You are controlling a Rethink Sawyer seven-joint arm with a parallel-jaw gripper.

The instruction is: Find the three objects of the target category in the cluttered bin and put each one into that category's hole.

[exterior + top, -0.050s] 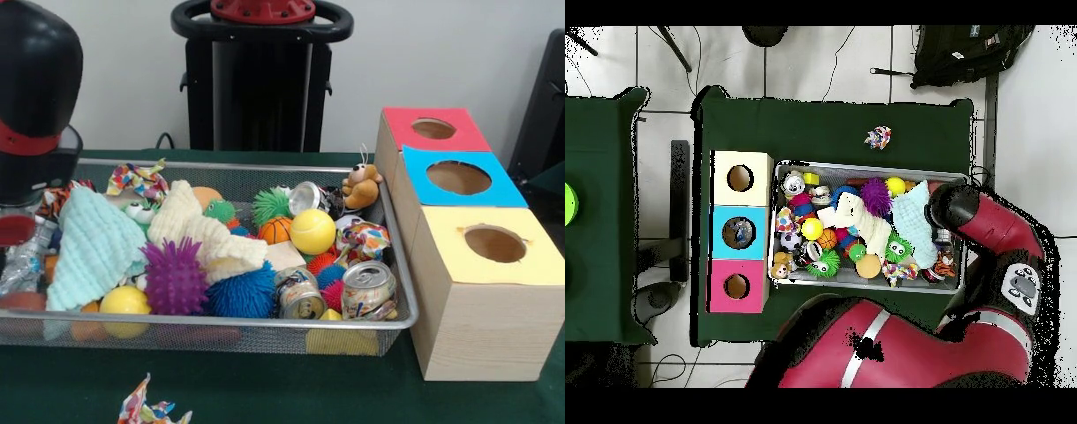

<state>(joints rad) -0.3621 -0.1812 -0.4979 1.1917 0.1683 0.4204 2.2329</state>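
Nearest the front camera, a paper scrap [152, 408] lies on the cloth outside the bin [221, 329]. Over the bin's 9 o'clock end hangs the arm [35, 97]; whether its gripper is wide or narrow I cannot tell. Crushed cans [366, 290], perhaps the targets, lie well apart toward 3 o'clock, beside the boxes [481, 291]. Spiky balls [175, 278], a towel [95, 247] and a yellow ball [312, 231] stand between.
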